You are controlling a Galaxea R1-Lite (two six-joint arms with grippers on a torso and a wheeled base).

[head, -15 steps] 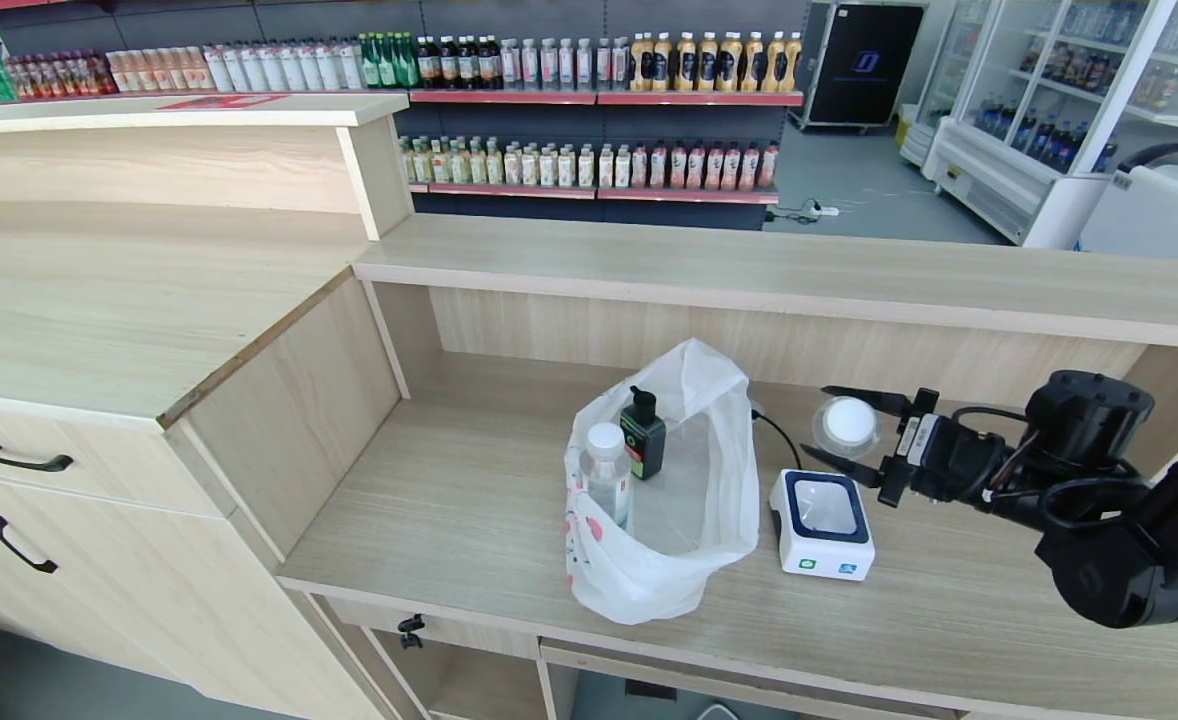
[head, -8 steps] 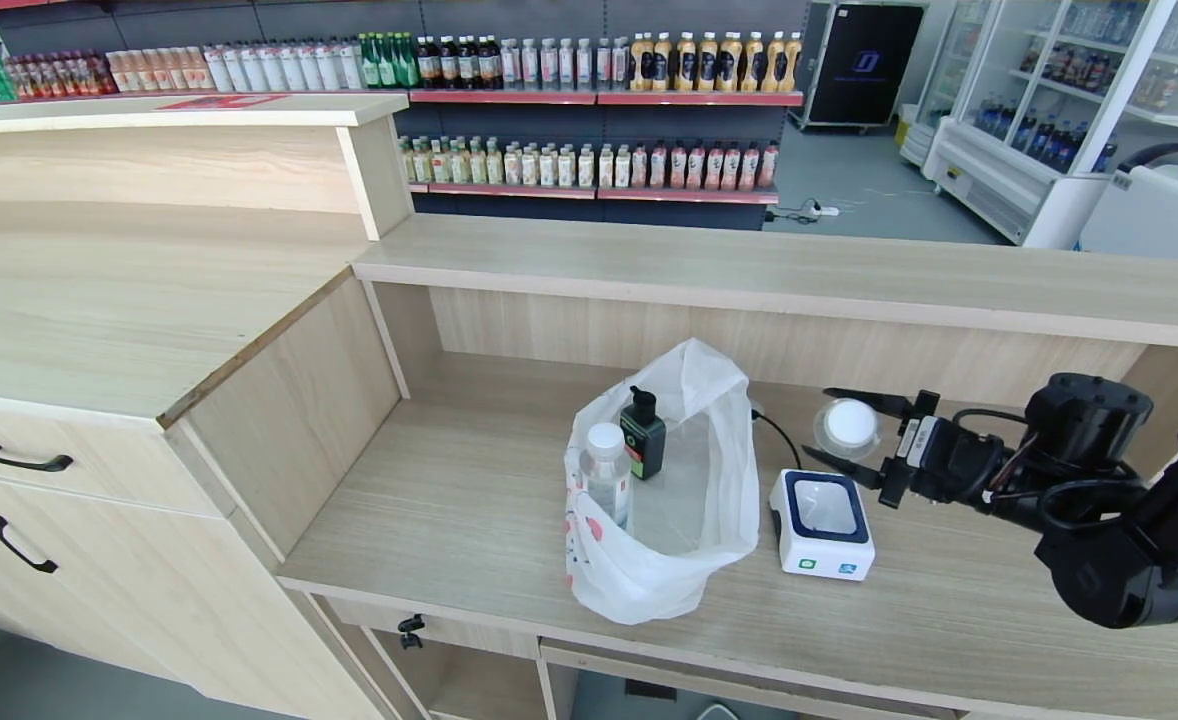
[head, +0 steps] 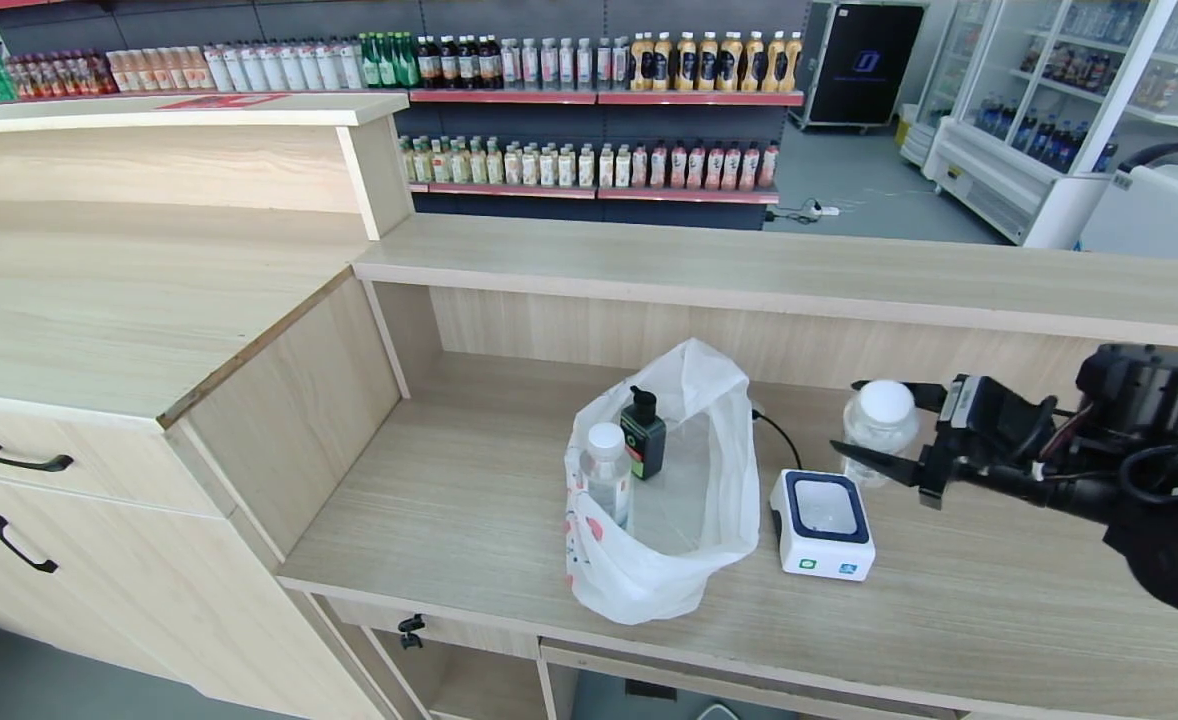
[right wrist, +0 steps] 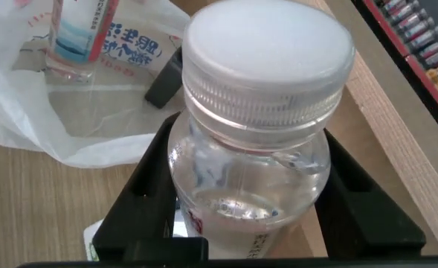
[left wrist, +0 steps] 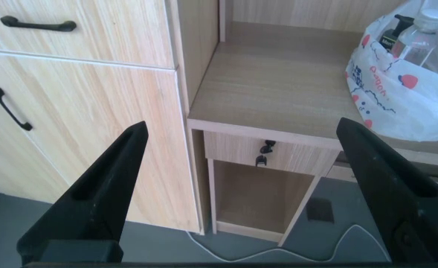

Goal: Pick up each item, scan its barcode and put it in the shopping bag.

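A clear bottle with a white screw cap [head: 881, 415] stands upright in the air, just right of and above the white barcode scanner [head: 822, 522]. My right gripper [head: 846, 417] is shut on it, one finger on each side; up close the bottle [right wrist: 256, 134] sits between the black fingers [right wrist: 140, 201]. The white plastic shopping bag [head: 694, 520] stands open left of the scanner, with a clear water bottle [head: 606, 470] and a black pump bottle [head: 642, 432] inside. My left gripper [left wrist: 241, 130] hangs open well above counter-top height, off the counter's left front corner, holding nothing.
The counter [head: 469, 500] has a raised back ledge [head: 749, 270] and a side wall on the left. A black cable [head: 777, 432] runs from the scanner to the back. Drawers [left wrist: 70, 59] lie below left. Bare counter spreads right of the scanner.
My right gripper has risen and shifted right with the bottle. The bag and scanner have not moved.
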